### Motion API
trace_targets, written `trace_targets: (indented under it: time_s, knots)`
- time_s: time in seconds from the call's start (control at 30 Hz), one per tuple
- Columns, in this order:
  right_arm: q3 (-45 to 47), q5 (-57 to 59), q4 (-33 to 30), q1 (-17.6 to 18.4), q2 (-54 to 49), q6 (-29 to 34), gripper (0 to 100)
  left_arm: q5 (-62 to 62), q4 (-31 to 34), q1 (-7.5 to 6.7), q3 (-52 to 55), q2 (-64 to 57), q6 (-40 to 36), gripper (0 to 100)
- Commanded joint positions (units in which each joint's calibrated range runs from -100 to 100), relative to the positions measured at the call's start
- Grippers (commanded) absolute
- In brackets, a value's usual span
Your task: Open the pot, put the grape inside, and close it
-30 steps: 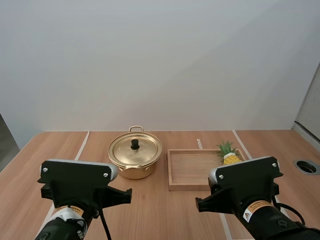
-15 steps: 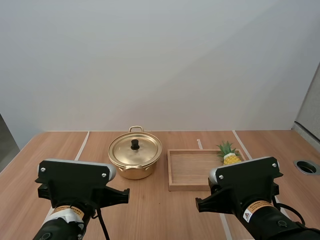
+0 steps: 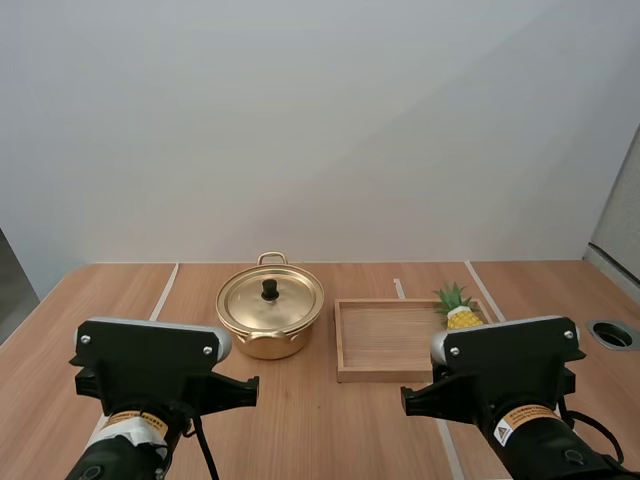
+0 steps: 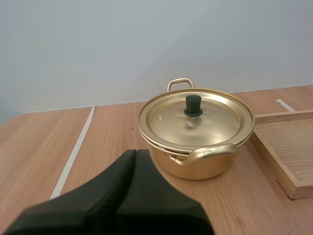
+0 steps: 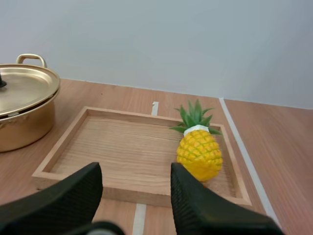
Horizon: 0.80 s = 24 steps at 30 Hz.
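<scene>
Right arm (image 3: 510,362) shifted; pineapple (image 5: 199,152) ahead of its tool (image 5: 136,172)

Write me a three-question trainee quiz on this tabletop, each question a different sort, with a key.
1. True or false: the gold pot stands inside the wooden tray.
2. Where is the pineapple? A: inside the pot. B: in the wooden tray. C: on a plate.
3. In a few words: of the left gripper and the right gripper, which is open?

Key:
1. False. The pot stands beside the tray, not in it.
2. B.
3. The right gripper is open. The left is shut on nothing.
</scene>
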Motion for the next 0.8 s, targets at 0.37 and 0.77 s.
trace_targets:
  time_s: [0.37, 0.77]
  knots:
    - [0.04, 0.66, 0.35, -2.11, -0.67, 0.0, 72, -1.93, 0.27, -0.28, 0.09, -0.4, -0.45, 0]
    - [0.04, 0.66, 0.35, -2.32, -0.67, 0.0, 72, -1.93, 0.27, -0.28, 0.09, -0.4, -0.45, 0]
